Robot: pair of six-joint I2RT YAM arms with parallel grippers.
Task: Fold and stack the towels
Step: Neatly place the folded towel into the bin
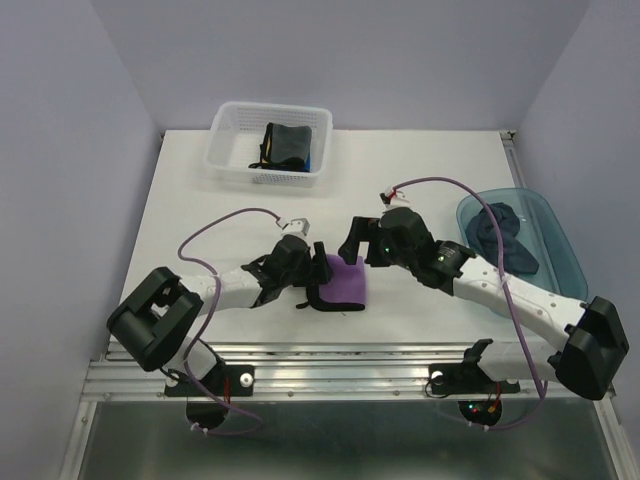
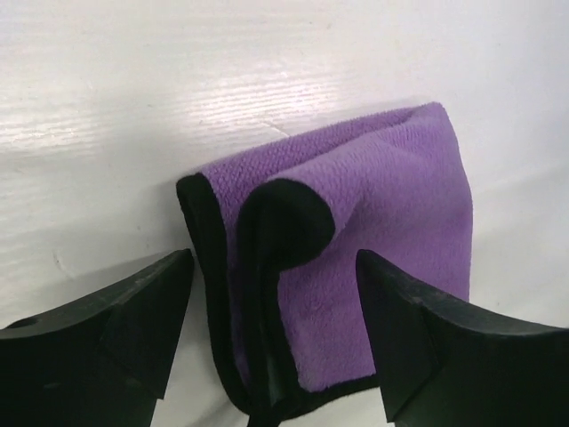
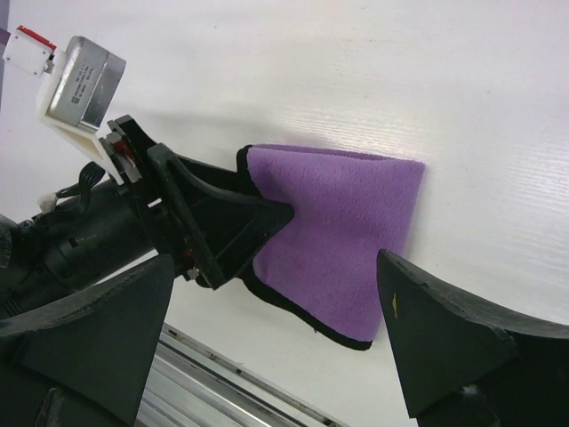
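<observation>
White, faintly wood-grained table filled the overhead view, matte with soft glare. At its 3 o'clock edge sat a translucent blue plastic tub, oval and smooth-walled, with a dark navy-grey towel crumpled inside. At 11 o'clock stood a white mesh basket, rectangular, with a black towel in it and a sliver of bright blue cloth beside that.

Near 6 o'clock, close to the front edge, lay the purple towel, folded into a small rectangle. It was fleecy and napped, with a black stitched border; one bordered corner had curled up into a soft roll.

The left gripper reached in from 9 o'clock, its black wedge fingers spread to either side of the towel's bordered end and pinching nothing. The right gripper hovered from 1 o'clock, its fingers spread wide above the cloth and also empty.

The towel would probably handle as very light and limp, with no stiffness to keep a fold, though its nap should grip well and not slip. The firmer black hem looked like the best place to pinch, ideally at two corners so all layers were caught. The curled corner would likely need flattening first.
</observation>
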